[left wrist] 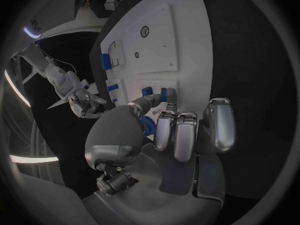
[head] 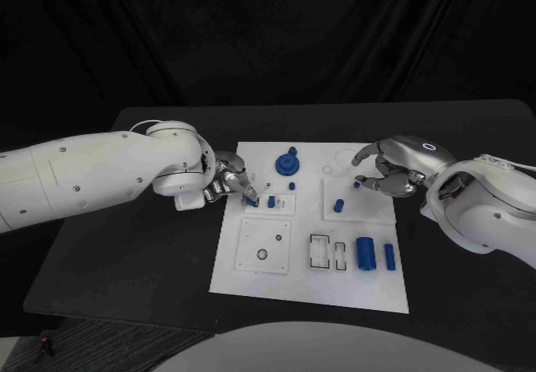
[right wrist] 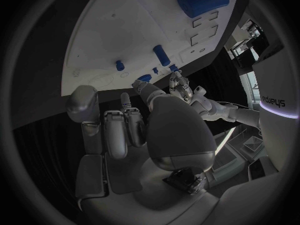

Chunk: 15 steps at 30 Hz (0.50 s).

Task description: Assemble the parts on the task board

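The white task board (head: 313, 271) lies mid-table. My left hand (head: 229, 184) reaches over its left edge, and its fingertips (left wrist: 169, 102) are at two small blue parts (head: 252, 202) (head: 272, 201) standing in a small plate; whether it grips one is unclear. Both parts also show past the fingertips in the left wrist view (left wrist: 146, 91) (left wrist: 164, 92). My right hand (head: 391, 167) hovers over the board's far right with a small blue peg (head: 358, 184) standing below its fingertips. A blue gear (head: 288, 163) sits at the board's far middle.
More blue parts stand on the board: a peg (head: 293, 185), a stud (head: 338, 205), a thick cylinder (head: 365, 249) and a slimmer bar (head: 389, 256). A square plate with a hole (head: 265, 244) and two empty slots (head: 320, 252) lie nearer me. Black table (head: 134, 263) surrounds the board.
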Each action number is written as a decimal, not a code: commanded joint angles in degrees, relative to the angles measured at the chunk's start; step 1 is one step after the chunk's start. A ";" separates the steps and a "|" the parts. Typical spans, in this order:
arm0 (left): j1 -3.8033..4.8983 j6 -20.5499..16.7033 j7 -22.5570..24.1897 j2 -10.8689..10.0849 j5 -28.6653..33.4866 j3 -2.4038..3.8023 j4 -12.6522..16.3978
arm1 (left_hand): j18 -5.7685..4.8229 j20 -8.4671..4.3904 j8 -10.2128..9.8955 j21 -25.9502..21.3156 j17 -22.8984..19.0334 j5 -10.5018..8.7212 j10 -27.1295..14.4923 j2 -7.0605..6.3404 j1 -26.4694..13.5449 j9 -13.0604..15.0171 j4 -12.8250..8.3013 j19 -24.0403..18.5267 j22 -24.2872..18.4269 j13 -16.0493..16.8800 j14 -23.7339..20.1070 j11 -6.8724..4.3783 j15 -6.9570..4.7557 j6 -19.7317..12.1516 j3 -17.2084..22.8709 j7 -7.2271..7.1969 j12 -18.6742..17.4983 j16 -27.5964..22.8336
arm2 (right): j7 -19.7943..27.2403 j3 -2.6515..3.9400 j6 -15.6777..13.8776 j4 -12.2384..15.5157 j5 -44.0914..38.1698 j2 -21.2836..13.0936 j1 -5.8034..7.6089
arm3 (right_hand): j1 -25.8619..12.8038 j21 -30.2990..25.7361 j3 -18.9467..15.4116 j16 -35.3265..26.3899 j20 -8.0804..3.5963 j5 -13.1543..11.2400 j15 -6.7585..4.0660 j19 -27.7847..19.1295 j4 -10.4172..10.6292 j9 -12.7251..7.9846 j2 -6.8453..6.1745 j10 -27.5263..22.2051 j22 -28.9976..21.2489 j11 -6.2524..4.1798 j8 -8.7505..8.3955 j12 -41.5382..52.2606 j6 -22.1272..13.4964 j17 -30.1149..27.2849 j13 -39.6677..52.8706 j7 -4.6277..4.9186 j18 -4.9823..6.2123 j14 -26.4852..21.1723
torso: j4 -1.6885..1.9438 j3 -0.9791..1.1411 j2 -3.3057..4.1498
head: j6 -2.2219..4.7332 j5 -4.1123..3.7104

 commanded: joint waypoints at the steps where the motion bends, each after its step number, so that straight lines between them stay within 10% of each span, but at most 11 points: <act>1: -0.23 -0.42 0.98 0.10 -0.01 -0.06 0.10 | -0.37 0.04 -0.17 -0.30 15.09 0.14 -0.11 0.49 0.06 -0.04 -2.77 -0.23 10.38 9.16 5.95 -0.15 -0.18 -0.14 3.12 -0.33 -0.28 0.15 | -0.68 0.02 -0.04 0.06 0.15 -0.05 -0.18 | 0.51 -0.12 0.30 -0.25 -0.16 0.35 -0.18 -0.36 0.01 -0.05 0.19 0.34 6.09 0.11 0.17 -0.13 0.47 7.46 4.39 -0.06 1.12 4.38 | -0.01 -0.03 0.00 | -0.01 0.07; 15: -0.74 0.75 2.03 0.80 -0.01 -0.07 -0.72 | -0.29 0.07 -0.28 -0.61 15.09 0.04 -0.41 0.52 0.04 -0.04 -2.77 -0.50 10.27 8.89 5.95 -0.08 -0.14 -0.34 3.36 -0.26 -0.57 0.15 | -0.64 0.02 -0.02 0.03 0.17 0.03 -0.23 | 0.51 -0.12 0.30 -0.25 -0.16 0.35 -0.18 -0.36 0.01 -0.05 0.19 0.34 6.09 0.11 0.17 -0.13 0.47 7.46 4.39 -0.06 1.12 4.38 | -0.03 -0.01 0.01 | -0.01 0.06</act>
